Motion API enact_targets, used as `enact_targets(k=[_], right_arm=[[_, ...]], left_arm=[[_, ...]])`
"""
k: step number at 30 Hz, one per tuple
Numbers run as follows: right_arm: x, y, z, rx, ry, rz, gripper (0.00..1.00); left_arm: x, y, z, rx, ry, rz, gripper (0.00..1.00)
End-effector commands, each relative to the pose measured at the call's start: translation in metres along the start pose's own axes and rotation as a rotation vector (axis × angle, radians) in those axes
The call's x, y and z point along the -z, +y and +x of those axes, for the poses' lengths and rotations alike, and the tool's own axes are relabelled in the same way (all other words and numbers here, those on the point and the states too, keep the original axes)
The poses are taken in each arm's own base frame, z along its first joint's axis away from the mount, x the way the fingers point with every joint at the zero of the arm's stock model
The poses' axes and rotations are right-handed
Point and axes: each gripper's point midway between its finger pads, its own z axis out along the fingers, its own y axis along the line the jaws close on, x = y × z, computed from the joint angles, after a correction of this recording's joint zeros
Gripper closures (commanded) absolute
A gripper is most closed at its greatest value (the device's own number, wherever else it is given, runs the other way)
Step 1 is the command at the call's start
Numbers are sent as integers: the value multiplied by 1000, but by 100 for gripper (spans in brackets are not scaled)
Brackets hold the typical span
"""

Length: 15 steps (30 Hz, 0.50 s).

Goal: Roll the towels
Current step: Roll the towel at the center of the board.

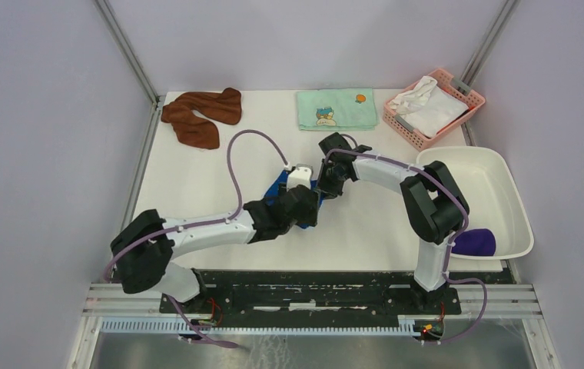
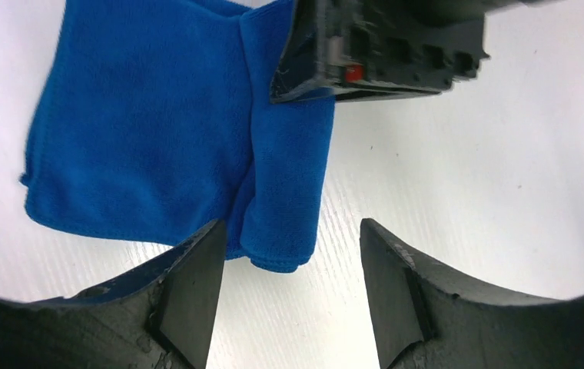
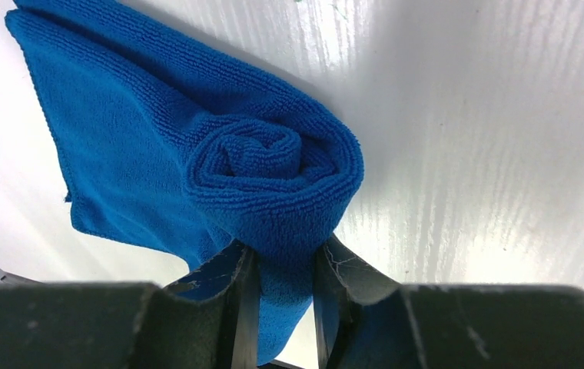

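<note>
Right end effector (image 3: pixel 283 277) tight around spiral-rolled, plush blue towel (image 3: pixel 273 165)

Pink basket (image 1: pixel 458 83) holding crumpled white cloth (image 1: pixel 427 108) at far right of white table (image 1: pixel 197 184), pale green cartoon-print towel (image 1: pixel 336 108) flat just left of basket, white plastic tub (image 1: pixel 496 192) just nearer than basket.

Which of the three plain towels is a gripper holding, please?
The blue towel, mid-table: its coiled end is pinched in the right gripper. The brown towel lies loose far left, and the purple towel sits in the white tub.
</note>
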Motion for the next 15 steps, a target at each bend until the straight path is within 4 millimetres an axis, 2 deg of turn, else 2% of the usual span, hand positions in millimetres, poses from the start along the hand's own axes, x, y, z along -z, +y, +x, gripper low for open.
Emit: enact_targets(k=[1, 8, 15], right_arm=[[5, -19, 6, 3, 20, 112, 68], [5, -17, 9, 1, 47, 112, 67], [6, -17, 11, -1, 53, 110, 66]], left_arm=[[4, -1, -27, -244, -201, -217, 29], [-12, -36, -15, -511, -246, -290, 32], [-33, -40, -2, -607, -230, -337, 33]])
